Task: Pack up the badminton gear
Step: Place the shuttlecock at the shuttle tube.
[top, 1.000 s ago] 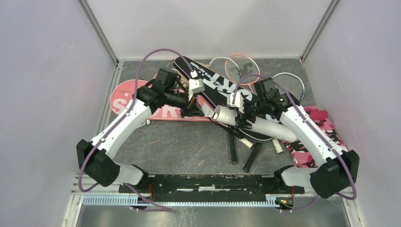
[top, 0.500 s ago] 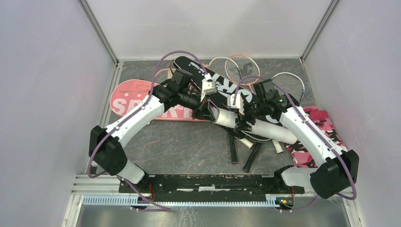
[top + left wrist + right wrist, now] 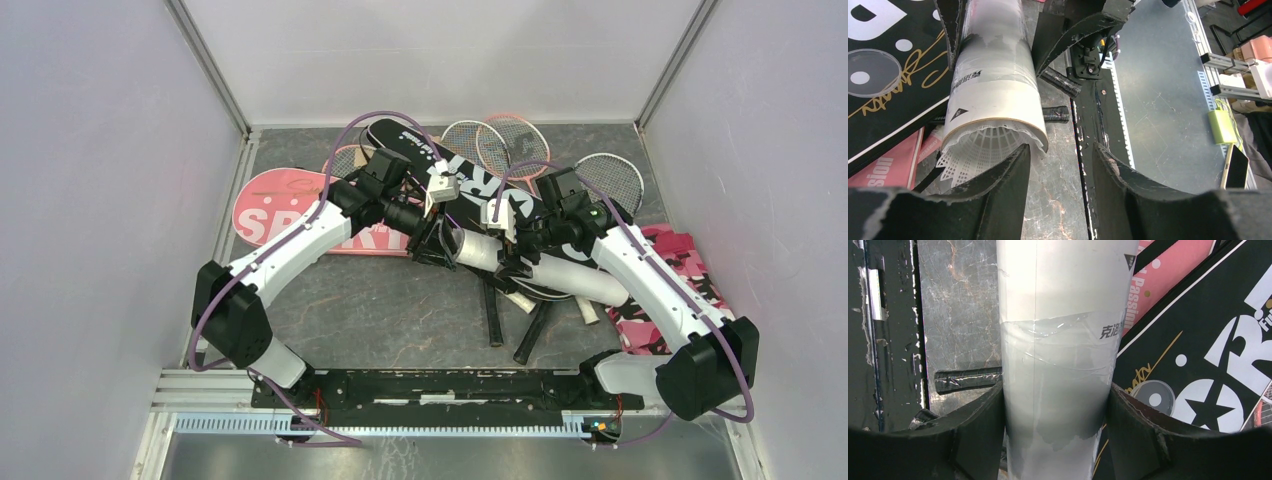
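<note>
Shuttlecock [image 3: 980, 150] delivery is basically wrapping up here. A second ago the left gripper [image 3: 1060, 162] was pinching it shut right by the tube's mouth. Since then the arm has been edging in toward the tube's mouth, and now the jaws are spreading apart, roughly halfway, and gripping nothing.

In the left wrist view the white mesh skirt is poking out of the tube's open end, with the cork end presumably inside. The gap between the fingers is showing the edge of the tube's mouth, table [image 3: 1058, 210] and a dark rail. One finger is sitting right by the skirt's edge, so I can't tell if it's fully clear of it.

The right gripper [image 3: 1055, 405] isn't changing at all. It's clamping the tube around its body, both fingers pressing on the sides, holding it slanted across the edge of the black cover [image 3: 1208, 365].

What I'm reading from this: the birdie is going in but isn't seated yet, so it's probably needing a nudge deeper before anything stacks behind it. Backing the left arm straight out is looking like the safe play, since dragging sideways could pull the skirt back out.

The rackets [image 3: 500, 140] are lying loose at the back, not in either cover as far as I can see, so the packing job is looking far from done.
</note>
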`<state>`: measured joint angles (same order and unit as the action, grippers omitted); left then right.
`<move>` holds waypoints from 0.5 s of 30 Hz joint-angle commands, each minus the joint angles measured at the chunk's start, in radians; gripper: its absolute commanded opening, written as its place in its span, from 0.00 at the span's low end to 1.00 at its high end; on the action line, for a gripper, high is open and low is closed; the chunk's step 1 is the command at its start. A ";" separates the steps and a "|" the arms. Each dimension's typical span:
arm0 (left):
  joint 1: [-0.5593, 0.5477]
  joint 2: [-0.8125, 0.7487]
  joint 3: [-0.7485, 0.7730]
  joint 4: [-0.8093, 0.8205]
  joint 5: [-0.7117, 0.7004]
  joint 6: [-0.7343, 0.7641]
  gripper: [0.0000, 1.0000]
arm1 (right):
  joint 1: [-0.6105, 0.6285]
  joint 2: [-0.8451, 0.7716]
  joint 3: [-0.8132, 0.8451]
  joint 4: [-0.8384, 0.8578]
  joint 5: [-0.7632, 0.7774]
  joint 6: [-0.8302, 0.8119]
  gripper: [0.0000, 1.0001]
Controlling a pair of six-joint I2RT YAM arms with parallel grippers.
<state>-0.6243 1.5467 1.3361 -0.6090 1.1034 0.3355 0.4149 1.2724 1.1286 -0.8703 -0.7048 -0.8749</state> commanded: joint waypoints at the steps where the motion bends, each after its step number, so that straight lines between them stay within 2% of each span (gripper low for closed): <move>1: -0.015 -0.014 0.006 0.002 0.047 0.033 0.56 | -0.002 -0.015 0.009 0.051 -0.064 -0.003 0.07; 8: -0.082 0.056 0.037 0.002 0.043 0.049 0.60 | -0.002 -0.008 0.013 0.051 -0.114 0.008 0.06; 11: -0.081 0.057 0.050 -0.039 0.026 0.096 0.67 | -0.003 -0.013 0.016 0.044 -0.091 0.004 0.06; 15: -0.071 0.014 0.059 -0.105 -0.015 0.161 0.71 | -0.008 -0.031 0.005 0.051 -0.057 0.004 0.05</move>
<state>-0.6987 1.6047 1.3514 -0.6384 1.1007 0.3973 0.4141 1.2720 1.1278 -0.8825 -0.7547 -0.8574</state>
